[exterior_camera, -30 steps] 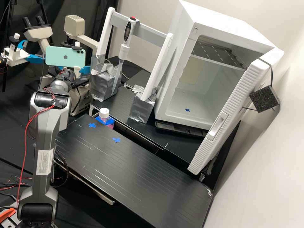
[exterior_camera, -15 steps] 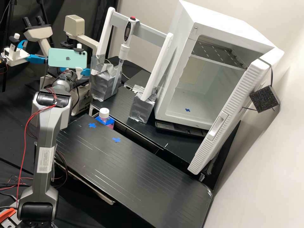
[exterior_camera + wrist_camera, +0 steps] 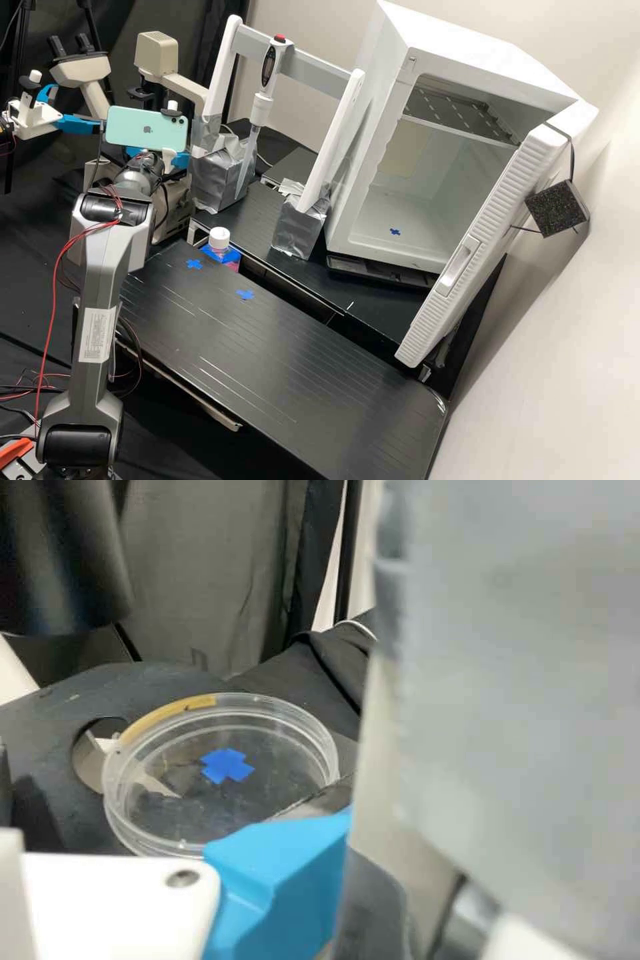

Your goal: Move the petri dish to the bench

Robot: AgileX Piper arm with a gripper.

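Looks like early days tbh: the petri dish (image 3: 222, 798) sits flat on the dark stage (image 3: 48, 718), so lifting it and setting it on the bench (image 3: 300, 363) are left. The arm (image 3: 100, 287) stands near upright, gripper (image 3: 157, 157) by the microscope (image 3: 157, 53), but can't tell if it's wide or narrow.

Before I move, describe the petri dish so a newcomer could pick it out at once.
Start at the beige microscope in the high view, then find the dark plate in the wrist view. On it lies the petri dish: round, shallow, clear. Its amber rim strip and the blue cross showing within its outline set it apart from the plate.
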